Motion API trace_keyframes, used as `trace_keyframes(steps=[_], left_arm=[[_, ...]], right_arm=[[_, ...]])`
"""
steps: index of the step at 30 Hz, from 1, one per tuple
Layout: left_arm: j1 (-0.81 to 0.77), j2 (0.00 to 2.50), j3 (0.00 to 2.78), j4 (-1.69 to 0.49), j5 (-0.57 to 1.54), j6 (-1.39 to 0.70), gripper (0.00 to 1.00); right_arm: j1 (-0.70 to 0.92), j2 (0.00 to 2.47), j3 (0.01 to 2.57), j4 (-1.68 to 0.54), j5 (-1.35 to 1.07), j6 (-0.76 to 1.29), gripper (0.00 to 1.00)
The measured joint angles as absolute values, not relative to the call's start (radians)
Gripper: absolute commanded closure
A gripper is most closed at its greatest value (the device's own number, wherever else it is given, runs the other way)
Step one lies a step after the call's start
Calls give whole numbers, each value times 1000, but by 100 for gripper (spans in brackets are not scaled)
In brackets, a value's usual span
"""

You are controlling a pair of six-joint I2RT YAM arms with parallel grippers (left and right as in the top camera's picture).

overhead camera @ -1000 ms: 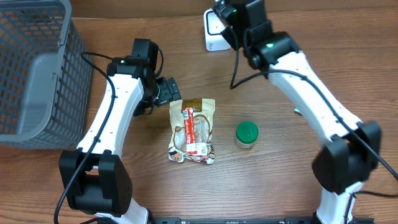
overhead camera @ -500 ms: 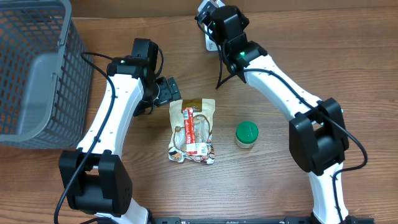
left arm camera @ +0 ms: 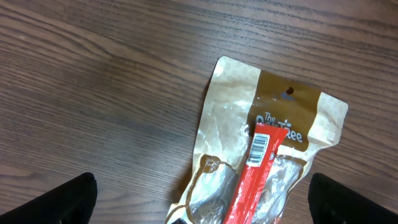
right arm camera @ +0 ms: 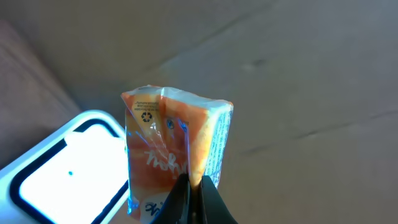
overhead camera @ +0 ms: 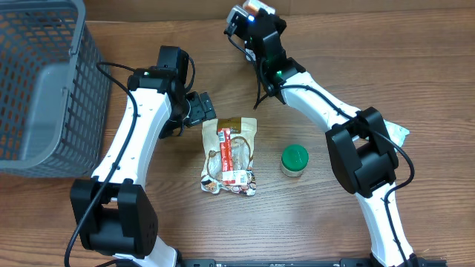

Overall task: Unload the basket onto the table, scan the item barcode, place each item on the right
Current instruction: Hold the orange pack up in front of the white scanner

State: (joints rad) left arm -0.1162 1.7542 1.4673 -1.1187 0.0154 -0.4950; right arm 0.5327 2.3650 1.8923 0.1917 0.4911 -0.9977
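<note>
My right gripper (right arm camera: 194,186) is shut on the lower edge of an orange and white packet (right arm camera: 174,143), which it holds upright. In the right wrist view a white scanner with a dark blue rim (right arm camera: 56,171) lies just left of and below the packet. From overhead, the right gripper (overhead camera: 252,16) is at the table's far edge. My left gripper (left arm camera: 205,208) is open, its black fingers (left arm camera: 68,199) wide apart above a brown snack bag (left arm camera: 280,118) with a red barcoded bar (left arm camera: 261,152) on it. From overhead, that bag (overhead camera: 230,156) lies flat mid-table.
A grey mesh basket (overhead camera: 37,81) fills the far left. A small jar with a green lid (overhead camera: 295,159) stands right of the snack bag. The right arm (overhead camera: 326,104) arches over the table's back right part.
The right arm has swung left and toward the far edge with the orange packet and now covers the scanner from overhead. The left arm and snack bag have not moved.
</note>
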Motion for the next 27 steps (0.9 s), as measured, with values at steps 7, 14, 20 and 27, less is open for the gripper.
trace_keyframes(steps=[7,14,20,27], left_arm=[[-116,1754,1467,-1119,15,-495,0],[-116,1754,1467,-1119,15,-495,0],[-116,1754,1467,-1119,15,-495,0],[-116,1754,1467,-1119,15,-495,0]], right_arm=[[533,2391,1892,223,498,-1025,96],[533,2452,1892,223,498,-1027,96],[533,2464,1892,232,498,-1029,96],[533,2464,1892,234,504,-1029,96]])
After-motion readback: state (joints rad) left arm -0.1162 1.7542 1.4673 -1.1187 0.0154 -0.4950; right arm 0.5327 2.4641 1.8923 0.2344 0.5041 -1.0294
